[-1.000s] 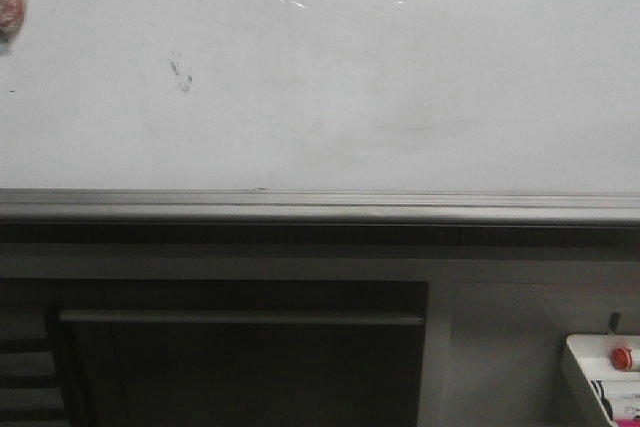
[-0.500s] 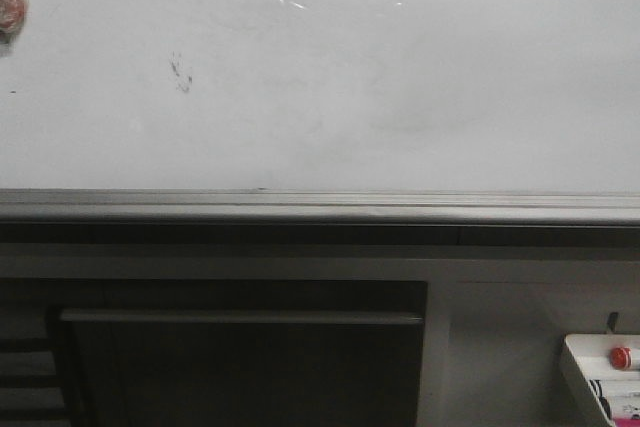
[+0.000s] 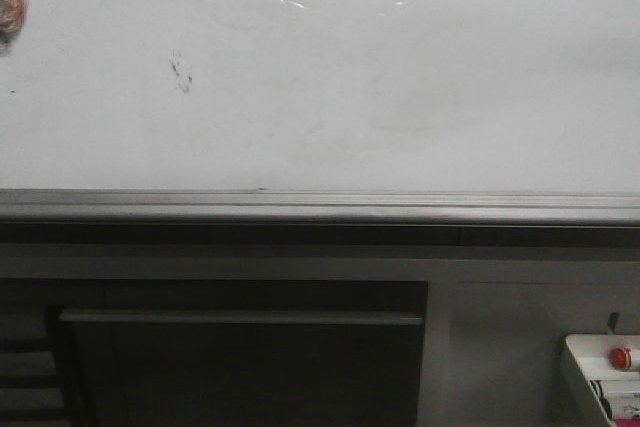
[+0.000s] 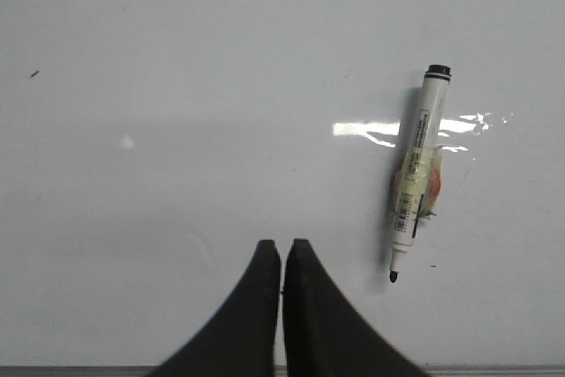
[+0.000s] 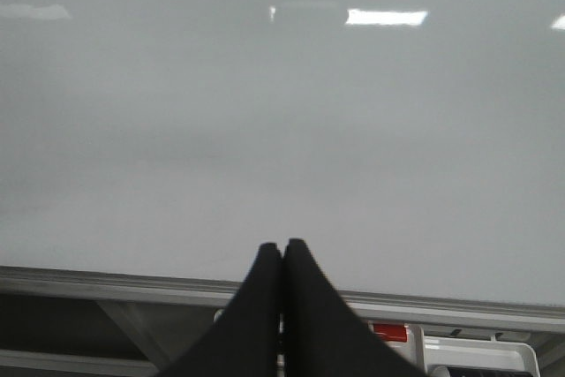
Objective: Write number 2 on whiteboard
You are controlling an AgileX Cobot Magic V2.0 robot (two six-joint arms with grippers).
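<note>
Nothing written yet: the whiteboard (image 3: pixel 420 67) shows only a dark smudge (image 3: pixel 180 72). The marker (image 4: pixel 418 174) clings uncapped to the whiteboard, beside the left pincer (image 4: pixel 282 255). Both pincers, right pincer (image 5: pixel 282 253) included, are closed and empty.

- The whiteboard (image 3: pixel 400 97) is seen upright and glossy, filling the upper half of the front view.
- Faint erased smears are spread over its white surface, and a bright reflection is shown along its top edge.
- A small dark smudge (image 3: pixel 181 71) is found towards its upper left.
- A grey metal rail (image 3: pixel 320 206) is fixed along its bottom edge.
- No drawn digit can be made out on it.
</note>
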